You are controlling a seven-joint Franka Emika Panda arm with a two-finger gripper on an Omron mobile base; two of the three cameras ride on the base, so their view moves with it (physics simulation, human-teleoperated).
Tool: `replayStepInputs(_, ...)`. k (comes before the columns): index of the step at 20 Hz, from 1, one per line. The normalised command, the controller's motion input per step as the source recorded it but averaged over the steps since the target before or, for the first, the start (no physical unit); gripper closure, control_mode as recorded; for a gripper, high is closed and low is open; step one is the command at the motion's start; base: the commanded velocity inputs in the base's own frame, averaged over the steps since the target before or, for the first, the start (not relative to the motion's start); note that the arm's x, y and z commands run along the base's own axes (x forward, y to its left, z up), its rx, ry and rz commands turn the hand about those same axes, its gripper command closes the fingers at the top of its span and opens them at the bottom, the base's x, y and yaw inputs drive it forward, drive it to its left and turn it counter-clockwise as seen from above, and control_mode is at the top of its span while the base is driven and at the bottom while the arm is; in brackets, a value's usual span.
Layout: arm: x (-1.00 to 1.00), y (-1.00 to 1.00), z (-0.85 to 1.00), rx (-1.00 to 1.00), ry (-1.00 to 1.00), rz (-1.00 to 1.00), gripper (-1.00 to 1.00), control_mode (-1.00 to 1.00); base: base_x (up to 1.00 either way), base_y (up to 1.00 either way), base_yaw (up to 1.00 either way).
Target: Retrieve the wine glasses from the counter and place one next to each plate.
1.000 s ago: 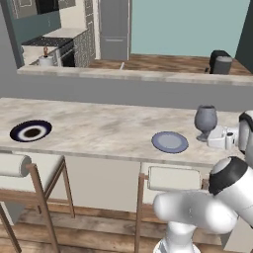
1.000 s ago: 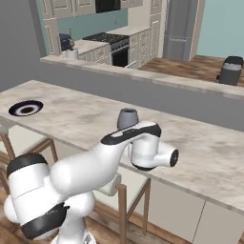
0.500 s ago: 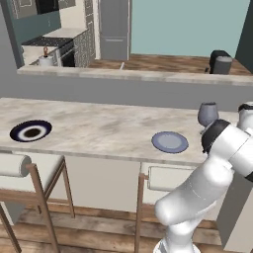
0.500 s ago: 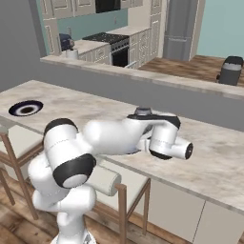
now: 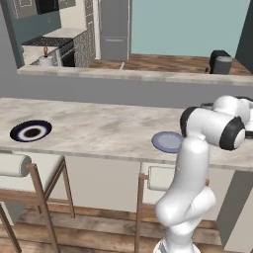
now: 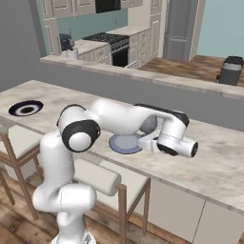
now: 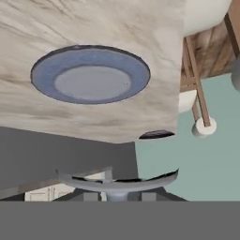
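Marbled surface (image 5: 99, 131) carries dark-rimmed plate (image 5: 31, 131) far left, blue-grey plate (image 5: 167, 141) near its right part. Arm bends over blue-grey plate. In hand view, round foot of wine glass (image 7: 117, 182) sits just above fingers (image 7: 117, 197), stem between them; fingers narrowed, seemingly pinching stem. In right base view, glass bowl (image 6: 148, 125) shows just beside hand, behind blue-grey plate.
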Motion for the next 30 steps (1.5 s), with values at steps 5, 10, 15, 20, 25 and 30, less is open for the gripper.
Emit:
replayStepInputs(5,0.0,-0.1,-0.19,-0.03,-0.06,0.04,1.0,-1.0,0.0,0.0,0.0)
replayStepInputs(10,0.0,0.0,-0.2,-0.03,-0.07,0.02,1.0,-1.0,0.0,0.0,0.0)
replayStepInputs(15,0.0,0.0,-0.16,-0.01,-0.06,0.0,1.0,-1.0,0.0,0.0,0.0)
replayStepInputs(20,0.0,0.08,-0.17,-0.03,-0.04,0.0,1.0,-1.0,0.0,0.0,0.0)
replayStepInputs(25,0.14,0.2,-0.27,-0.05,-0.01,0.0,1.0,-1.0,0.0,0.0,0.0)
replayStepInputs(30,0.28,0.17,-0.28,-0.05,-0.02,0.0,1.0,-1.0,0.0,0.0,0.0)
